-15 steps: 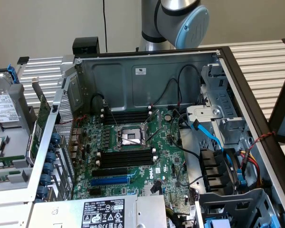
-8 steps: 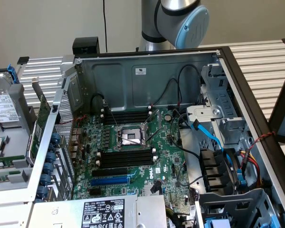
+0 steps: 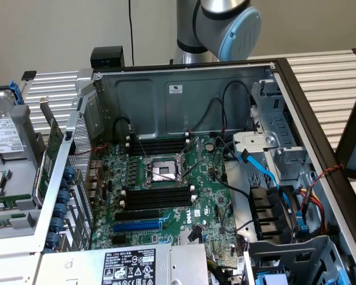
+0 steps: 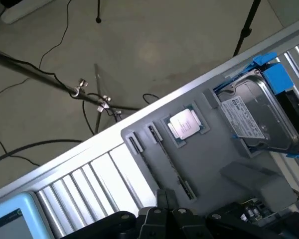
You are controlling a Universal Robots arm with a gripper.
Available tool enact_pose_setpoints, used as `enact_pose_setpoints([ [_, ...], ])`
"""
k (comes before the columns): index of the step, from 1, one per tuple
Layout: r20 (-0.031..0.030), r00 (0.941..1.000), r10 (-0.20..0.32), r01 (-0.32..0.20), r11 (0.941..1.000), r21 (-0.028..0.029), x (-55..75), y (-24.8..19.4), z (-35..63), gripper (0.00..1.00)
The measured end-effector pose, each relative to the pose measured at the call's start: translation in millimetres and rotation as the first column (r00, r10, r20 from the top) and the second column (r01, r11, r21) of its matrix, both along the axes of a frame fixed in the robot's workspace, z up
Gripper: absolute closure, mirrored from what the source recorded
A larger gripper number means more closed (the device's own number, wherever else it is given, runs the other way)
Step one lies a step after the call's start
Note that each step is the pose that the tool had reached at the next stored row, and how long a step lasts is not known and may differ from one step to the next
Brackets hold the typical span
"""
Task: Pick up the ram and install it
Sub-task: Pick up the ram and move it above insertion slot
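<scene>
A: What is taking up the most room?

B: The open computer case is lying on its side on the slatted table. Its motherboard is facing up, and the arm is rising behind the case's far wall.

A: And what is sitting next to the case?

B: A grey tray is sitting just off the case at the exterior view's left. A hard drive in a blue bracket is resting in it, and a processor chip is lying near that drive.

A: Where is the ram lying?

B: The ram is sitting on edge in a long groove of the tray. It is lying just beside the processor chip, on the side away from the hard drive.

A: And the gripper?

B: The gripper is hanging over the tray near one end of the ram, with its fingers pressed together and gripping nothing.
</scene>
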State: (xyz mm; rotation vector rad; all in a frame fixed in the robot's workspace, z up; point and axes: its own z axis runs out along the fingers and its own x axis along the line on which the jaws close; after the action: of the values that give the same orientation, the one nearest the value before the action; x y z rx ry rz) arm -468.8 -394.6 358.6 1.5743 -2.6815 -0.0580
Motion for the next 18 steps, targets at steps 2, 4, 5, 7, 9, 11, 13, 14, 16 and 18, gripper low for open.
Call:
enact_pose_setpoints([
  [2, 0.0134, 0.9995, 0.030, -0.030, 0.9995, -0.0006, 0.1, 0.0, -0.7, 0.89],
  [4, 0.0200, 0.9975, 0.067, -0.067, 0.9978, -0.0014, 0.2, -0.1, -2.1, 0.89],
  [5, 0.0199, 0.9962, 0.085, -0.085, 0.9964, -0.0015, 0.1, -0.1, -2.7, 0.89],
  [7, 0.0201, 0.9925, 0.121, -0.121, 0.9927, -0.0016, 0.0, 0.0, -4.3, 0.89],
  [9, 0.0203, 0.9875, 0.156, -0.156, 0.9877, -0.0016, 0.0, 0.0, -5.8, 0.89],
  [11, 0.0216, 0.9810, 0.193, -0.193, 0.9813, -0.0017, 0.0, 0.0, -7.5, 0.83],
  [13, 0.0238, 0.9733, 0.228, -0.228, 0.9736, -0.0023, 0.0, 0.0, -9.0, 0.76],
  [14, 0.0248, 0.9690, 0.246, -0.246, 0.9693, -0.0026, 0.0, 0.0, -9.8, 0.70],
  [16, 0.0261, 0.9597, 0.280, -0.280, 0.9600, -0.0029, 0.0, 0.0, -11.6, 0.64],
  [18, 0.0264, 0.9486, 0.315, -0.315, 0.9489, -0.0030, 0.0, 0.0, -13.6, 0.58],
])
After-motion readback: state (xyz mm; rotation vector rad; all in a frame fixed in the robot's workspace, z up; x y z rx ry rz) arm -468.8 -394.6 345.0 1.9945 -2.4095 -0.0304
